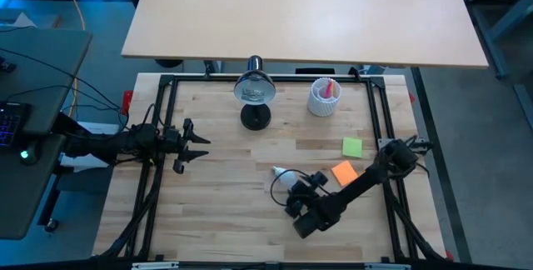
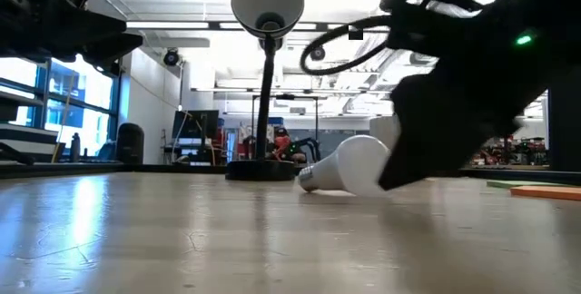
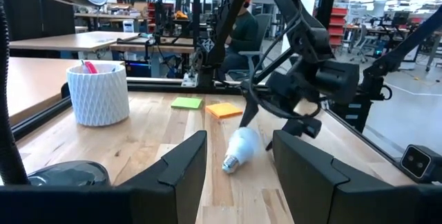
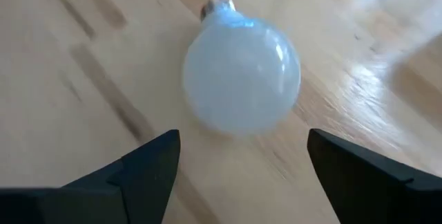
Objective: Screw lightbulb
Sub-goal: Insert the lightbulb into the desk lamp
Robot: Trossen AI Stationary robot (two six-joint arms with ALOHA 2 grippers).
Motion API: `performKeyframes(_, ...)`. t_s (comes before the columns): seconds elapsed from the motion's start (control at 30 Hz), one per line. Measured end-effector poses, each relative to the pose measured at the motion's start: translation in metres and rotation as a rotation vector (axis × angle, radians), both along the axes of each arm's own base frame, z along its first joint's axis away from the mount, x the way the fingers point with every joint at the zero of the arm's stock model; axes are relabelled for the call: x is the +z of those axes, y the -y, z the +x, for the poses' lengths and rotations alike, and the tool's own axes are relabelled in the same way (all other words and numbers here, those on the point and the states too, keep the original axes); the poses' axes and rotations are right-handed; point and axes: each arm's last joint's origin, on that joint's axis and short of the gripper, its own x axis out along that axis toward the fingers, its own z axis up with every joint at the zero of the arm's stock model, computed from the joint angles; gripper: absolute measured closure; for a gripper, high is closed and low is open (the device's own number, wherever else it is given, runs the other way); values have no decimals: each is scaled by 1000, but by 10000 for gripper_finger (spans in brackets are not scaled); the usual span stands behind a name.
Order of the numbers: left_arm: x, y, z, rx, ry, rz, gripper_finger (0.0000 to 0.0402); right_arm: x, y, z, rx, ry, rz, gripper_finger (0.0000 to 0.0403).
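The lightbulb [image 4: 242,72] lies on its side on the table [image 1: 216,212], well in front of the desk lamp [image 1: 254,95]. The right gripper [image 4: 242,165], spread wide and empty, hovers just in front of it; a nudge could roll the round glass away.

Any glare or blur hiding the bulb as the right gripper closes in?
Right wrist view: the lightbulb is soft with motion blur, with window glare on the wood beside it. Low view: the right gripper is a backlit silhouette covering the bulb's far end. High view: evenly lit.
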Motion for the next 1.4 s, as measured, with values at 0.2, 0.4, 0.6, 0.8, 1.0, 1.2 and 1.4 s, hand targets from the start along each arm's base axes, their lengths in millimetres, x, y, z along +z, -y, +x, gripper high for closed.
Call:
performKeyframes(0.2,0,0,0,0,0,0,241,-10,10,-11,76,-151,-11,87)
performKeyframes(0.4,0,0,0,0,0,0,241,-19,36,-30,99,-117,87,87)
performKeyframes(0.6,0,0,0,0,0,0,241,-25,67,-54,205,120,228,87)
performKeyframes(0.8,0,0,0,0,1,0,241,-40,97,-77,233,391,264,87)
performKeyframes(1.0,0,0,0,0,-3,0,241,-39,109,-73,453,307,142,87)
performKeyframes(1.2,-1,0,0,0,-6,0,241,-40,112,-58,510,280,100,87)
performKeyframes(1.4,-1,0,0,0,-10,0,241,-41,133,-52,498,293,141,87)
